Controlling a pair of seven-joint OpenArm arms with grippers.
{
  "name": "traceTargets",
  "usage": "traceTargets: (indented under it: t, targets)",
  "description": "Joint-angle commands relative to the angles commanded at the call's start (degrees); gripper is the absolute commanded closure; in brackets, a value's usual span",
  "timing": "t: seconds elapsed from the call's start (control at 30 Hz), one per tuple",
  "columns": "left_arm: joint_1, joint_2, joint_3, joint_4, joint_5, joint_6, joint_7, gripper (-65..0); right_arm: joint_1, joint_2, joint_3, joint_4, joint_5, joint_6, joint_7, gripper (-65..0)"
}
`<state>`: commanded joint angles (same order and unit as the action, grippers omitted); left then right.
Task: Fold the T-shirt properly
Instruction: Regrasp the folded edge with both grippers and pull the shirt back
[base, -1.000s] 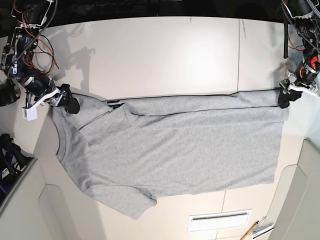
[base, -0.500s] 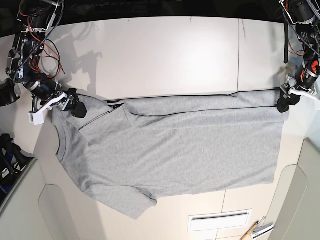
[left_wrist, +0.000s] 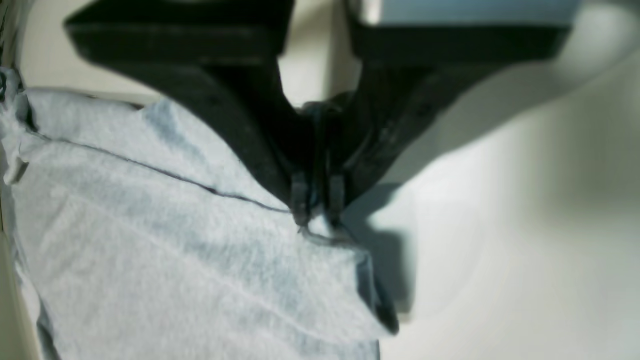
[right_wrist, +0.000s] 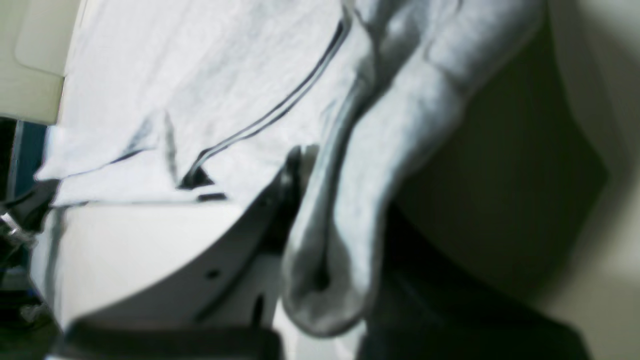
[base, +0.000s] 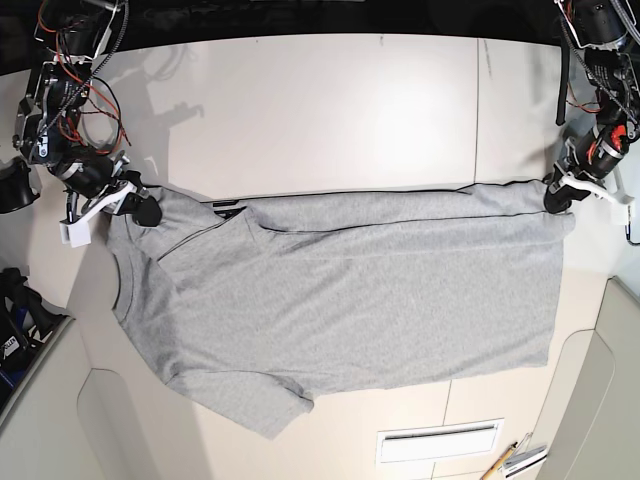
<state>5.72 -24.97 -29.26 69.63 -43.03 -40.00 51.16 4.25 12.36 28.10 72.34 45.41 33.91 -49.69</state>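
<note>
The heather-grey T-shirt (base: 350, 290) lies spread on the white table, plain side up, neck at the left and hem at the right. Its far edge is folded over in a narrow band. My left gripper (base: 555, 198) is shut on the far hem corner. The left wrist view shows its black fingers (left_wrist: 300, 195) pinching the cloth (left_wrist: 150, 240). My right gripper (base: 145, 209) is shut on the far shoulder and sleeve edge. In the right wrist view a bunched fold of cloth (right_wrist: 350, 210) sits between its fingers.
The white table (base: 330, 110) has a seam line at the right. A slotted panel (base: 440, 440) and some pens (base: 512, 460) lie at the front right. Loose cables (base: 70, 60) hang at the back left. A dark object (base: 18, 310) sits at the left edge.
My left gripper has shifted slightly inward, to the left in the base view, with the hem corner. My right gripper has stayed about where it was at the shoulder. The shirt otherwise lies the same.
</note>
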Motion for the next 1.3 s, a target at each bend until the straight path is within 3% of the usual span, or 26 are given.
traceTargets:
  t: [0.07, 0.17, 0.33, 0.47, 0.7, 0.83, 1.3]
  targets:
    - [0.1, -0.7, 0.0, 3.1, 0.0, 0.0, 2.4, 0.0, -0.5, 0.0, 1.2, 1.7, 1.3, 0.02, -3.6, 0.0]
    - [1.2, -1.5, -0.1, 8.4, -2.0, 0.0, 6.1, 0.0, -3.6, 0.6, 3.3, 5.9, 3.7, 0.33, -4.8, 0.0]
    - [7.3, -3.8, -0.1, 14.8, -4.2, 0.0, 6.1, 0.0, -10.1, 1.4, 3.5, 13.5, 4.8, 0.39, -7.1, 0.0]
    - [13.4, -4.5, -0.9, 19.6, -5.5, 0.0, 6.5, 0.0, -16.1, 2.7, 3.7, 17.9, 6.4, 0.37, -7.4, 0.0]
    - [21.1, -4.6, -4.9, 25.7, -12.5, 0.0, 12.3, 0.0, -25.4, 4.3, 4.0, 25.0, 7.2, 0.39, -7.9, 0.0]
    - [24.1, -4.6, -6.4, 26.4, -16.1, 0.0, 15.8, 0.0, -29.3, 4.3, 4.7, 27.1, 7.1, 0.37, -8.2, 0.0]
    - [27.0, -4.6, -6.4, 26.4, -16.7, 0.0, 17.3, 0.0, -35.4, 4.3, 8.8, 27.2, 10.1, 0.39, -10.3, 0.0]
